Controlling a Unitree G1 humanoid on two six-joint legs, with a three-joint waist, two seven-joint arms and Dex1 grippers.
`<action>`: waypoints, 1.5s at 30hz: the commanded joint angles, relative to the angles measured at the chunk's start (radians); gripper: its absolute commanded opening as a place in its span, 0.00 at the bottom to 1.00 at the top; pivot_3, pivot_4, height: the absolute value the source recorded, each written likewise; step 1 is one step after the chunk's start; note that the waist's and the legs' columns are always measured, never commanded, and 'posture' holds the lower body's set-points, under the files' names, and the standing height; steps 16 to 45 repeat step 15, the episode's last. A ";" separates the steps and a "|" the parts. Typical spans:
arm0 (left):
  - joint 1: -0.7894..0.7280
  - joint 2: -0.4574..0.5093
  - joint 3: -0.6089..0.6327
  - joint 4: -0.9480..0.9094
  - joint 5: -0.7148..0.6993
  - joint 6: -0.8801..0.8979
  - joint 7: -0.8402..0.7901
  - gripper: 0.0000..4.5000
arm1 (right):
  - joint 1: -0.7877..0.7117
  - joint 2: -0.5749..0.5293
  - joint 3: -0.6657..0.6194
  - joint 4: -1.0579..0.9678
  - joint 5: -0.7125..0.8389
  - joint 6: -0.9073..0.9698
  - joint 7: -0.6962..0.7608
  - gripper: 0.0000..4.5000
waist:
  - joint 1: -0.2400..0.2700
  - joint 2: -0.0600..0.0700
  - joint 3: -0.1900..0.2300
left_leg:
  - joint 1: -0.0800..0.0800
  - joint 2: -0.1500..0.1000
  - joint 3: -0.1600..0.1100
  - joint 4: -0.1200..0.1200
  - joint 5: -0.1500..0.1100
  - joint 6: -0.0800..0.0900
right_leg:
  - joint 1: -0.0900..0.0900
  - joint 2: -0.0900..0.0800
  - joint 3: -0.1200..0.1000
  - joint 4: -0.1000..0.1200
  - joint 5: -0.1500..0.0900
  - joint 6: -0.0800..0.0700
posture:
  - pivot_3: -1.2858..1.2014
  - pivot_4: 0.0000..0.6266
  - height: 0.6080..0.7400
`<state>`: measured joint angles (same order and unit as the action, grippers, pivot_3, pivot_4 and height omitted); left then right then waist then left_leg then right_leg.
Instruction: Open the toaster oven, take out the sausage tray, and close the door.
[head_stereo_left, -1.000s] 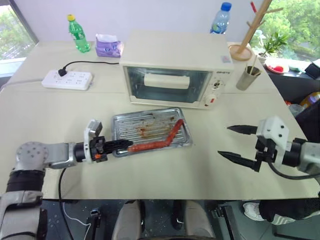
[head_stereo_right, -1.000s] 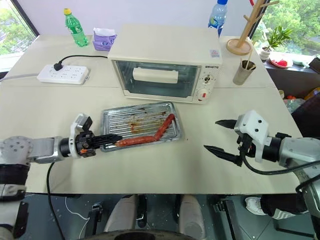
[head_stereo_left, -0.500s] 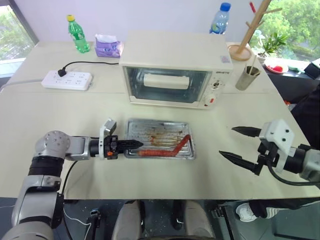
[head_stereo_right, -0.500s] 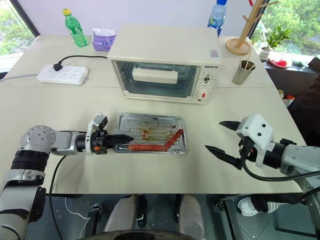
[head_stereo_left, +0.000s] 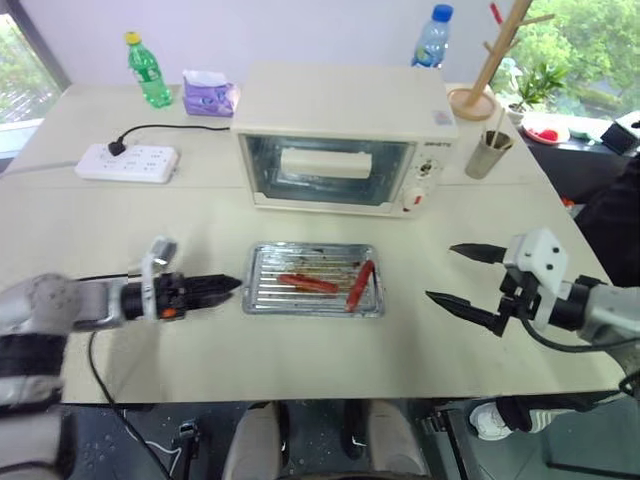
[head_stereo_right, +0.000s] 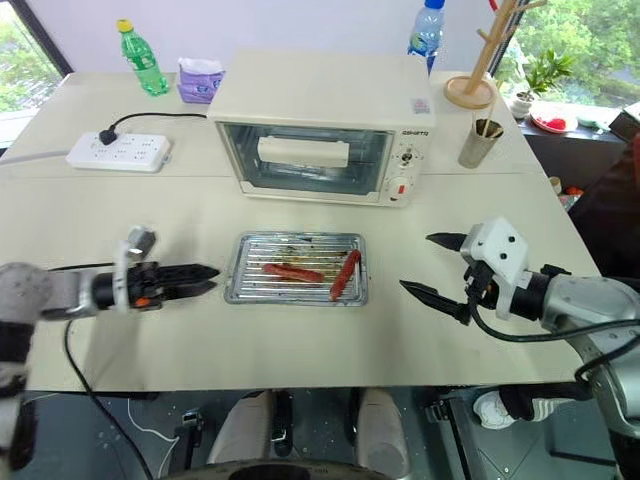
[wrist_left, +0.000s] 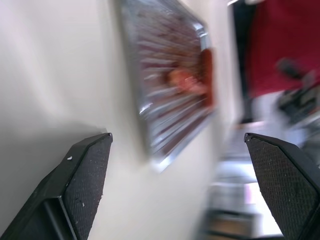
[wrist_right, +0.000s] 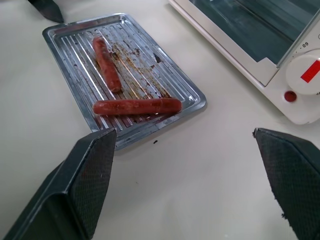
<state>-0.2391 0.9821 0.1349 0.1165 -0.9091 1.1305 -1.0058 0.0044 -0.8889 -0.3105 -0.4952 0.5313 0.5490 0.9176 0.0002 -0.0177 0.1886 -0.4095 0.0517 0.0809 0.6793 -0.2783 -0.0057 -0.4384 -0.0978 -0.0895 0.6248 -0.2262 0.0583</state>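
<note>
Black fingers of the left gripper (head_stereo_left: 222, 288) now stand spread and empty just left of the sausage tray (head_stereo_left: 314, 292), having let go of its near-left edge and drawn back. The tray lies flat on the table (head_stereo_left: 120, 230) with 2 sausages, near of the toaster oven (head_stereo_left: 345, 135). The door (head_stereo_left: 330, 170) is shut. The right gripper (head_stereo_left: 462, 277) hangs wide, holding nothing, well right of the tray. The task looks complete.

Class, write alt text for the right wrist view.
A silver sausage tray holding two red sausages lies on a cream table, beside the closed toaster oven. The open right gripper frames the scene.
</note>
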 joint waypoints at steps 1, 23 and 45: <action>0.093 0.086 0.033 -0.068 0.201 -0.311 -0.082 1.00 | -0.057 -0.030 -0.004 0.047 0.028 -0.007 0.047 1.00 | 0.005 0.003 0.000 | 0.000 0.000 0.000 0.000 0.000 0.000 | 0.000 0.000 0.000 0.000 0.000 0.000 | 0.52 0.24 0.87; 0.079 0.278 0.278 -0.241 0.213 -0.494 -0.347 1.00 | -0.326 -0.171 0.096 0.288 0.124 0.078 0.354 1.00 | 0.010 0.006 0.002 | -0.009 -0.003 0.004 0.000 -0.003 0.005 | -0.004 -0.004 -0.002 -0.007 0.002 0.003 | 0.52 0.24 0.87; 0.079 0.278 0.278 -0.241 0.213 -0.494 -0.347 1.00 | -0.326 -0.171 0.096 0.288 0.124 0.078 0.354 1.00 | 0.010 0.006 0.002 | -0.009 -0.003 0.004 0.000 -0.003 0.005 | -0.004 -0.004 -0.002 -0.007 0.002 0.003 | 0.52 0.24 0.87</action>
